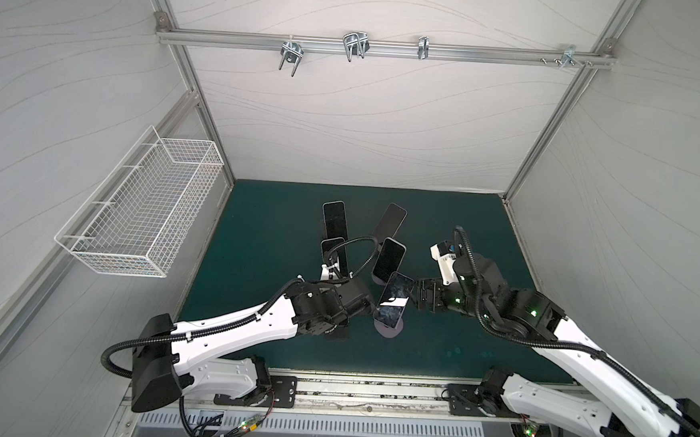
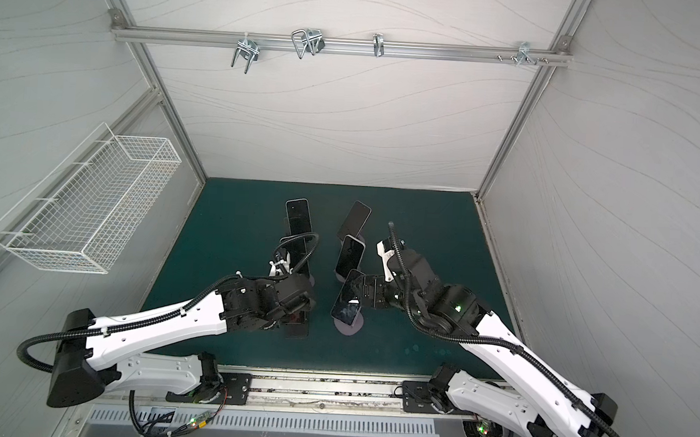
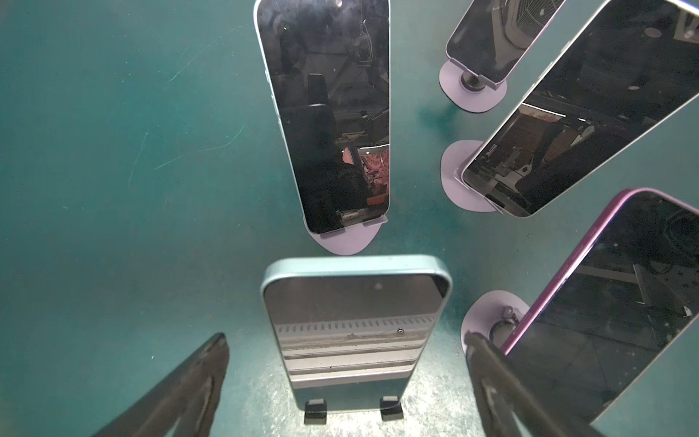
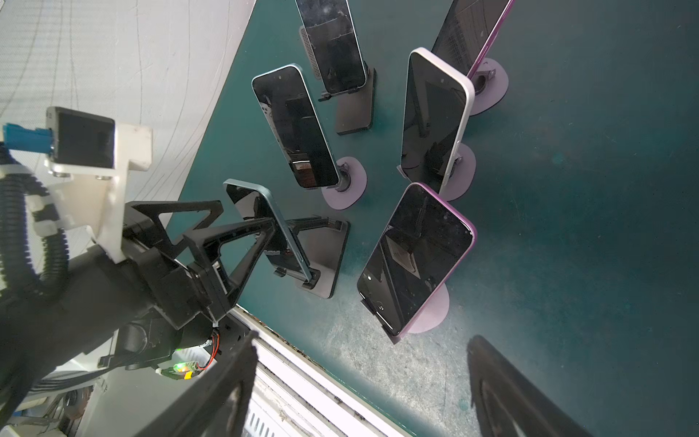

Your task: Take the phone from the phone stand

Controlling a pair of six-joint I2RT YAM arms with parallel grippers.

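A teal-edged phone [image 3: 355, 329] leans upright on a black phone stand [image 4: 325, 261], its bottom edge in the two black lips [image 3: 316, 410]. My left gripper [image 3: 345, 336] is open and straddles this phone, one finger [image 3: 204, 370] on each side with a gap. From the right wrist view, its fingers [image 4: 264, 230] sit at the phone's upper half. A purple phone [image 4: 416, 257] leans on a lilac stand [image 4: 435, 314]. My right gripper [image 4: 363, 338] is open and empty beside it. In both top views the right gripper [image 1: 418, 298] is level with that phone's upper right edge [image 2: 347, 302].
Several more phones stand behind: a pale blue one [image 3: 329, 113], a white one [image 4: 435, 121], another purple one [image 4: 472, 34] and one on a black stand [image 4: 333, 45]. A wire basket [image 1: 140, 211] hangs on the left wall. The metal rail [image 1: 371, 391] runs along the mat's front edge.
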